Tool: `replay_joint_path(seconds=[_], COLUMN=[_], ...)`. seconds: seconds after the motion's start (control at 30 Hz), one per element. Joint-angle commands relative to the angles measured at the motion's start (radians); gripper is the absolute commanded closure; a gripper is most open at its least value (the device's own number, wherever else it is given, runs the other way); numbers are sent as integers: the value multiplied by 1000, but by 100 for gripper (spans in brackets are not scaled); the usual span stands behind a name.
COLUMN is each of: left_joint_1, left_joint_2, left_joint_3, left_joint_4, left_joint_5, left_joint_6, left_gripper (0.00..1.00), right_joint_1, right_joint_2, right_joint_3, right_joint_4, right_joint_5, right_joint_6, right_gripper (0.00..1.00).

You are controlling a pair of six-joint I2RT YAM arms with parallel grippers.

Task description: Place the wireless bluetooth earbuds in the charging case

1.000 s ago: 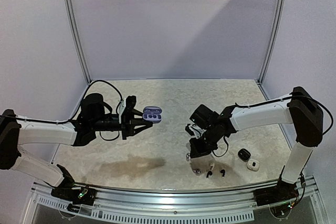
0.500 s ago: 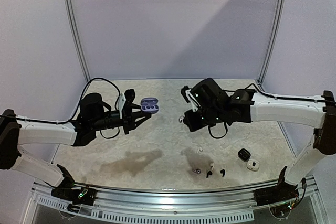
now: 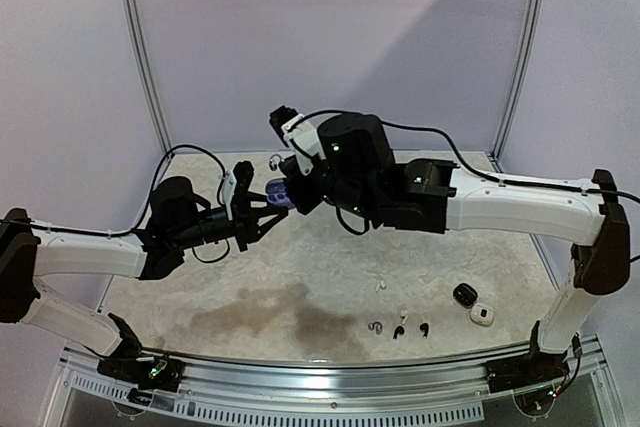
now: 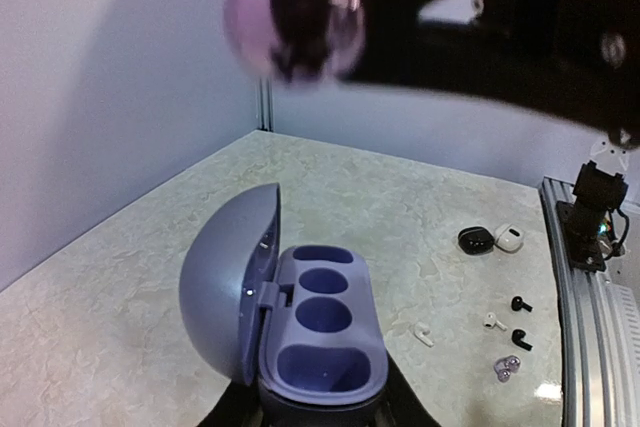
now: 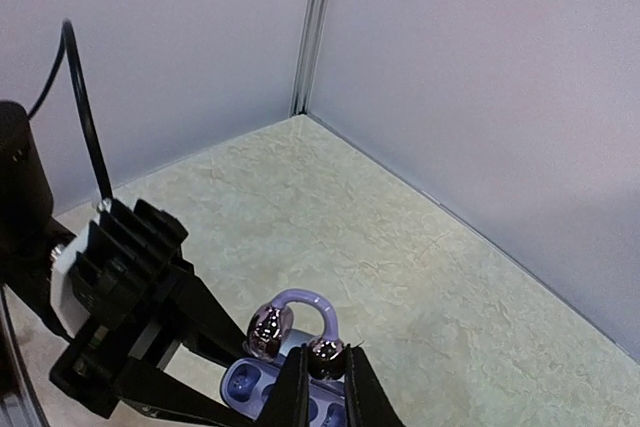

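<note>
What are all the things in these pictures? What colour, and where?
purple case: one, purple, open, in the left hand
hooked earbud: one, lilac, in the right hand, over the case
white earbuds: two, white, table, near edge, right side
black earbuds: two, black, beside those
shiny earbud: one, greyish, beside those
closed cases: two, black and white, side by side, table's right
table: one, beige marble
arms: two, white and black
left hand: one, black, shut on the case
right hand: one, black, shut on the earbud

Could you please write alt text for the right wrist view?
The right claw pinches a lilac hooked earbud over the open purple charging case, which the black left claw holds above a beige table.
</note>
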Motion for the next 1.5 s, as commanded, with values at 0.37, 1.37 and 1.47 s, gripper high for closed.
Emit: replay_joint_path(seconds=[0.37, 1.37, 1.47], left_joint_1=[-18, -18, -18], left_joint_2=[0, 1, 3], left_joint_3=[9, 11, 11], left_joint_4=[38, 33, 32], left_joint_5=[-62, -47, -41], left_joint_6=[-83, -37, -40], left_gripper=[100, 100, 100], right_joint_1=[23, 22, 22], right_joint_2=[90, 147, 152], right_joint_3=[17, 17, 19], right_joint_4=[-1, -69, -71], right_joint_5=[35, 37, 34], right_joint_6=[-147, -200, -207], right_gripper=[100, 92, 90])
